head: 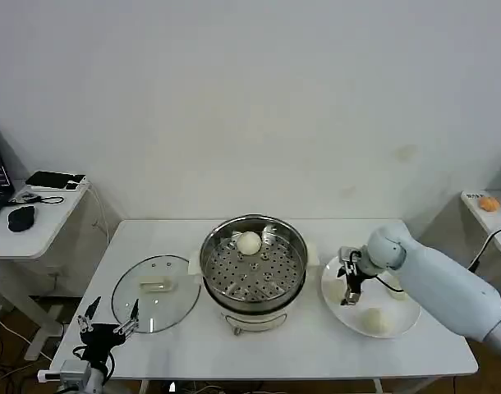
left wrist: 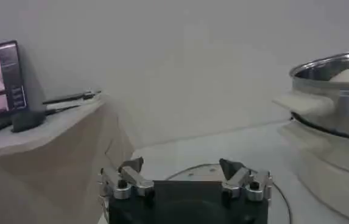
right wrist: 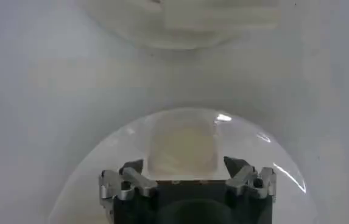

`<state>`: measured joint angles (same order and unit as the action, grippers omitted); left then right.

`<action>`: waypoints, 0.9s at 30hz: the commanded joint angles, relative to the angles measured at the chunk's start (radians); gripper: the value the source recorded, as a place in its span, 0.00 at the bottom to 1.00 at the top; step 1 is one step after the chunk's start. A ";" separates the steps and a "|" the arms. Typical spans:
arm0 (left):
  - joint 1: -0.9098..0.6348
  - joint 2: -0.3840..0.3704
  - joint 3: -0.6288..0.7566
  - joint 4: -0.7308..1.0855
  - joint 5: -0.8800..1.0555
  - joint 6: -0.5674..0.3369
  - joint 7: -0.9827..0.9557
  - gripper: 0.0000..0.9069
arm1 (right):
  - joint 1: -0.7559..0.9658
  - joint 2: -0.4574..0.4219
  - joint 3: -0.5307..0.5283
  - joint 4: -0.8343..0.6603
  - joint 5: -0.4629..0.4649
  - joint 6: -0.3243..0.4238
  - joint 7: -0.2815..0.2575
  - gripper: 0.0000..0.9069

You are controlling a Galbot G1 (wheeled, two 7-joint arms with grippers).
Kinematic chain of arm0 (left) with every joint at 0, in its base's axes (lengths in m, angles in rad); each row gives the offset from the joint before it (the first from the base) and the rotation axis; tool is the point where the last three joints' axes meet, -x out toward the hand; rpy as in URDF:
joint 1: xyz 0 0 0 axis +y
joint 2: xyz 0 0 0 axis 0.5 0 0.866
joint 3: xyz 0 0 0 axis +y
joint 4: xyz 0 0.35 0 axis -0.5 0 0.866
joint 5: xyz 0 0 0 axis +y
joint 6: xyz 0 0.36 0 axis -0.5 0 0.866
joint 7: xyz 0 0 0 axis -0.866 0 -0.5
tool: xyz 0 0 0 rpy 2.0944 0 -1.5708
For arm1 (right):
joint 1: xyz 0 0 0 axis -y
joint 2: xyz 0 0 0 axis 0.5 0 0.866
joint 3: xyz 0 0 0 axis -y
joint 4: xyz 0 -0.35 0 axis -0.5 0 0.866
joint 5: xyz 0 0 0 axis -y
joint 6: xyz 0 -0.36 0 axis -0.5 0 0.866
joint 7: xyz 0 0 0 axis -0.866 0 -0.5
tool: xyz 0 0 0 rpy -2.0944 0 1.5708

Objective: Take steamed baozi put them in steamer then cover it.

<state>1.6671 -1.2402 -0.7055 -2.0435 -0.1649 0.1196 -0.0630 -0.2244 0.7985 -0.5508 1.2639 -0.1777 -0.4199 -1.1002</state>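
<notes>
In the head view, the steamer (head: pixel 253 267) stands in the middle of the white surface (head: pixel 193 345) with one baozi (head: pixel 249 242) already on the far side of its perforated tray. The cover (head: pixel 155 293) lies flat to the left of the steamer, handle up. On the right is a white plate (head: pixel 406 320) with more buns; one (head: pixel 374 321) lies on its near side. The right end effector (head: pixel 347 283) hangs over the left part of this plate, very close to a bun there. The left end effector (head: pixel 109 324) waits at the near left corner, just beside the cover, with its fingers apart.

In the left wrist view, the left end effector (left wrist: pixel 185 173) is clearly spread and holds nothing; the steamer wall (left wrist: pixel 338 97) rises to one side.

In the right wrist view, the right end effector (right wrist: pixel 185 173) stands apart on both sides of a pale bun (right wrist: pixel 182 146) on the plate, not yet clamped.

I judge the bun is light, soft and easy to dent, so it wants a gentle hold across its widest middle.
</notes>
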 commanded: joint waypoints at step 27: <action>-0.042 -0.007 0.014 -0.001 0.015 0.004 0.002 1.00 | 0.793 -0.101 -0.362 0.350 0.511 -0.157 -0.013 0.78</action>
<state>1.6278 -1.2435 -0.6907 -2.0458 -0.1599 0.1237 -0.0597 0.2601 0.6383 -0.7732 1.5454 0.1381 -0.5310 -1.1100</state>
